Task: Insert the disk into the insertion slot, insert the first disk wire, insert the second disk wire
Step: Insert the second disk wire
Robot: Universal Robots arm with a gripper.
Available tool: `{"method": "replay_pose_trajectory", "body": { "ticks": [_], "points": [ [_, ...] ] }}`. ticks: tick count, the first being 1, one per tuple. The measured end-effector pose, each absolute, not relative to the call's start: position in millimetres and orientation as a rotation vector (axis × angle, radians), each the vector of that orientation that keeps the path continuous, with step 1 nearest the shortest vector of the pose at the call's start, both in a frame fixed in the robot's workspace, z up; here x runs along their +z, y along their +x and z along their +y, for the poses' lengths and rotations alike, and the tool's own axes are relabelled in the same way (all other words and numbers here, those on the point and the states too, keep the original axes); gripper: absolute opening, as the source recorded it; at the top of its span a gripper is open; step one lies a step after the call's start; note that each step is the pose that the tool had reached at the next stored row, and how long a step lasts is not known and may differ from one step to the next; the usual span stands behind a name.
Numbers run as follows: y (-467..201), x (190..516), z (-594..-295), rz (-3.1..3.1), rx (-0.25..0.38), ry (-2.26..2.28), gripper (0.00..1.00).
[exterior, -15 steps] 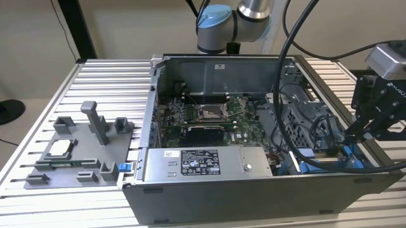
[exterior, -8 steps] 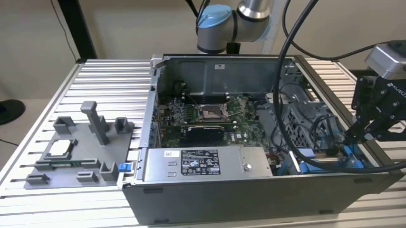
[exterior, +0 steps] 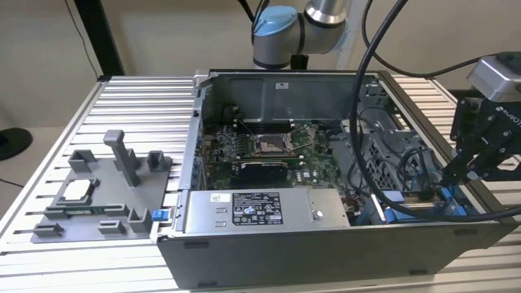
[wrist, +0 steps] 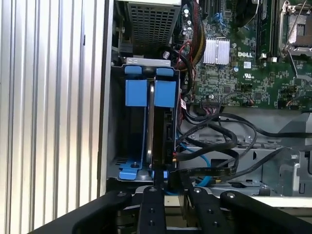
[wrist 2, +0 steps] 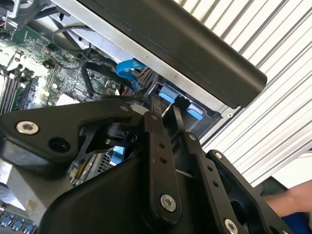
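Because the disk [wrist: 158, 122] must slide edge-on into the slot [wrist: 139, 92], the gripper [wrist: 168, 178] hangs over the case's near right corner in the exterior view, its jaws open near the disk's thin edge. Standing upright, the disk sits partly inside the grey metal slot, between smooth blue plastic fittings. Glossy black and blue cables [wrist: 214, 146] curl just beside it, over the grey metal of the case.
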State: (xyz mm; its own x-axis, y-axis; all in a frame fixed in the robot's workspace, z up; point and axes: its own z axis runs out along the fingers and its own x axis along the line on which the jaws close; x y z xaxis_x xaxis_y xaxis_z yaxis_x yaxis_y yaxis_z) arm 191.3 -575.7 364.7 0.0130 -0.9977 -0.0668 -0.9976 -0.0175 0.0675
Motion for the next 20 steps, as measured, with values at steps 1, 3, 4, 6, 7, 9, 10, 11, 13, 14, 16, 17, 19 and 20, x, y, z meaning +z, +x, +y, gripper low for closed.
{"method": "replay_pose_trajectory", "body": {
  "ticks": [1, 3, 4, 6, 7, 9, 10, 11, 13, 14, 16, 17, 19, 20],
  "points": [
    [191.3, 364.7, -575.6, -2.201, -0.149, 2.235, 1.00],
    [191.3, 364.6, -575.5, -2.201, -0.149, 2.235, 0.00],
    [191.3, 364.6, -575.4, -2.201, -0.149, 2.235, 0.00],
    [191.3, 364.3, -575.1, -2.201, -0.149, 2.235, 0.00],
    [191.3, 364.1, -574.9, -2.201, -0.149, 2.235, 0.00],
    [191.3, 363.8, -574.7, -2.202, -0.149, 2.234, 0.00],
    [191.2, 363.7, -574.7, -2.202, -0.149, 2.234, 0.00],
    [191.1, 363.8, -574.7, -2.202, -0.149, 2.234, 0.00],
    [190.4, 363.7, -574.7, -2.202, -0.149, 2.234, 0.00],
    [190.2, 363.8, -574.7, -2.202, -0.149, 2.234, 0.00],
    [188.7, 364.7, -574.6, -2.202, -0.149, 2.234, 0.00],
    [187.0, 365.2, -574.7, -2.202, -0.149, 2.234, 0.00],
    [181.3, 366.6, -574.9, -2.202, -0.149, 2.234, 0.00],
    [177.8, 367.1, -575.1, -2.202, -0.149, 2.234, 0.00]
  ]
}}
